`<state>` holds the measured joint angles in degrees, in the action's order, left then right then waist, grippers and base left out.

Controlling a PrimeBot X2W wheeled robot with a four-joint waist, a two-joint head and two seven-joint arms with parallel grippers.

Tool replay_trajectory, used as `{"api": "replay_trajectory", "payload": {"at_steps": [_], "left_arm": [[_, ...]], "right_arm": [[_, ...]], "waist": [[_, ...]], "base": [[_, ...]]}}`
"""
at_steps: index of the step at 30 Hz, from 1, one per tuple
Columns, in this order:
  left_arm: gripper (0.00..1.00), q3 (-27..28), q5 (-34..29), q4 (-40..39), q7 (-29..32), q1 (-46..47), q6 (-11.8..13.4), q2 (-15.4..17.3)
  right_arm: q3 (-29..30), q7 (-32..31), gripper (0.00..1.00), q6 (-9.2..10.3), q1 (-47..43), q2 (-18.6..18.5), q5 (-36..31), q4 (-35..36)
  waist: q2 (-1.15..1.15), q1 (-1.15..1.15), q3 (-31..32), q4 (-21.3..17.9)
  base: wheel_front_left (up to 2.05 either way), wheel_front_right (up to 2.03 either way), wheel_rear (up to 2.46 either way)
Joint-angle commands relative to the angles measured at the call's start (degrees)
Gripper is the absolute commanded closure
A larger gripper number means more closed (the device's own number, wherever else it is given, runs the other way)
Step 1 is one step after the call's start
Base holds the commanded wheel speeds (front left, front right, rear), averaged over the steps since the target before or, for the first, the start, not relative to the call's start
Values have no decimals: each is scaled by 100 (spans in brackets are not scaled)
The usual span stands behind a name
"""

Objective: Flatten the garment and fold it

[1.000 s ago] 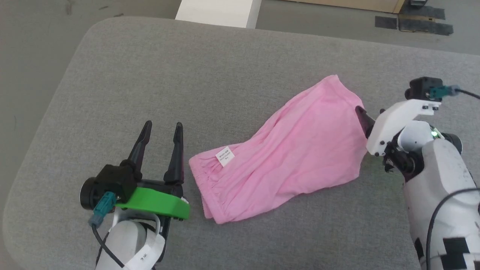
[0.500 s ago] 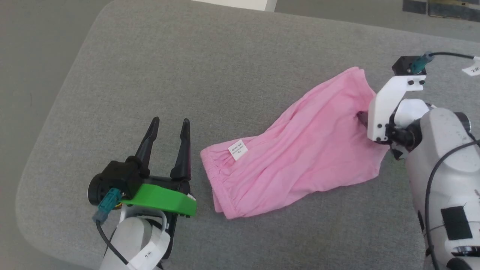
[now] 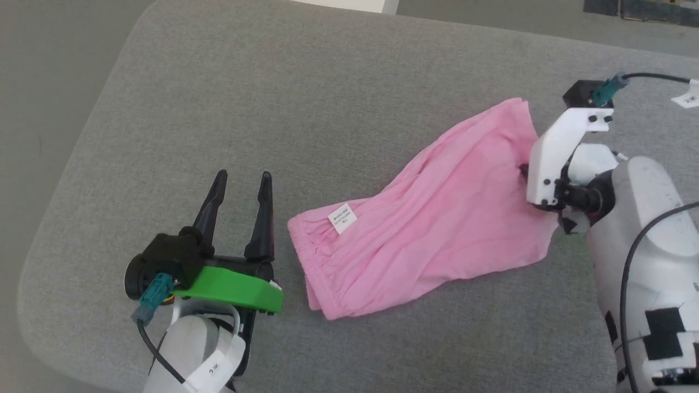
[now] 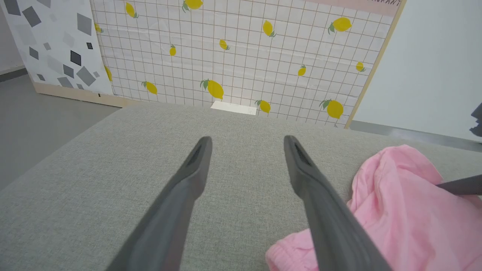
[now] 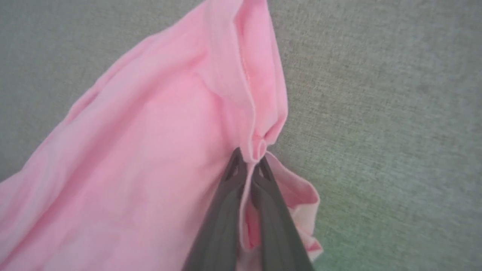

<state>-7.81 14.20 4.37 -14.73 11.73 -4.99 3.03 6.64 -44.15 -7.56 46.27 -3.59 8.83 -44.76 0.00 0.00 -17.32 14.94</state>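
The pink garment (image 3: 431, 218) lies stretched diagonally on the grey cushion (image 3: 306, 98), its gathered waistband and white label (image 3: 342, 217) at the lower left end. My right gripper (image 5: 250, 162) is shut on a fold of the garment's hem edge (image 5: 260, 146) at its far right end; in the head view its fingers are hidden behind the white wrist mount (image 3: 551, 158). My left gripper (image 3: 241, 180) is held open above the cushion just left of the waistband, nothing between its fingers (image 4: 196, 169). The garment's waistband corner (image 4: 290, 256) lies beside the right finger.
The cushion's rounded edge (image 3: 71, 164) runs along the left, with grey floor beyond. A lemon-patterned tiled panel (image 4: 241, 56) stands behind the cushion's far side. A white block (image 3: 349, 4) sits past the far edge.
My right gripper has gone from open to shut, pinching the garment's hem. The head camera has shifted, so the whole picture moved. The left gripper has stayed open in place.
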Motion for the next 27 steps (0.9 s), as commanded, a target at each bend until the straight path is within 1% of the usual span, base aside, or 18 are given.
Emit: {"api": "replay_trajectory", "payload": {"at_steps": [1, 4, 7, 10, 12, 15, 18, 24, 27], "left_arm": [[0, 16, 29, 30, -27, 55, 18, -15], [0, 30, -1, 76, -27, 12, 15, -15], [0, 67, -36, 100, -27, -43, 8, -15], [0, 110, -51, 110, -27, -105, 11, -15], [0, 140, -50, 110, -27, -147, 9, -15], [0, 173, -65, 98, -27, -212, 7, -15], [0, 213, -94, 82, -27, -288, -3, -15], [0, 285, -166, 72, -27, -388, -30, -15], [0, 330, -193, 91, -27, -432, -36, -15]], "right_arm": [[-80, 37, 100, 8, -253, 59, 190, 53], [-203, 155, 100, 8, -453, -30, 512, 339], [-276, 375, 100, 8, -729, -218, 820, 742], [-223, 586, 100, 8, -1033, -413, 1014, 1136], [-82, 697, 100, 8, -1299, -536, 1110, 1426], [204, 783, 100, 8, -1693, -665, 1090, 1805], [573, 833, 100, 8, -2123, -704, 1044, 2258], [1281, 809, 100, 8, -2881, -808, 559, 3036], [1417, 774, 100, 8, -3077, -767, 390, 3344]], "waist": [[0, 0, 62, -69], [0, 0, 150, -148], [0, 0, 262, -245], [0, 0, 366, -344], [0, 0, 443, -418], [0, 0, 540, -517], [0, 0, 622, -625], [0, 0, 709, -812], [0, 0, 735, -906]], "base": [[0, 0, 0], [0, 0, 0], [0, 0, 0], [0, 0, 0], [0, 0, 0], [0, 0, 0], [0, 0, 0], [0, 0, 0], [0, 0, 0]]}}
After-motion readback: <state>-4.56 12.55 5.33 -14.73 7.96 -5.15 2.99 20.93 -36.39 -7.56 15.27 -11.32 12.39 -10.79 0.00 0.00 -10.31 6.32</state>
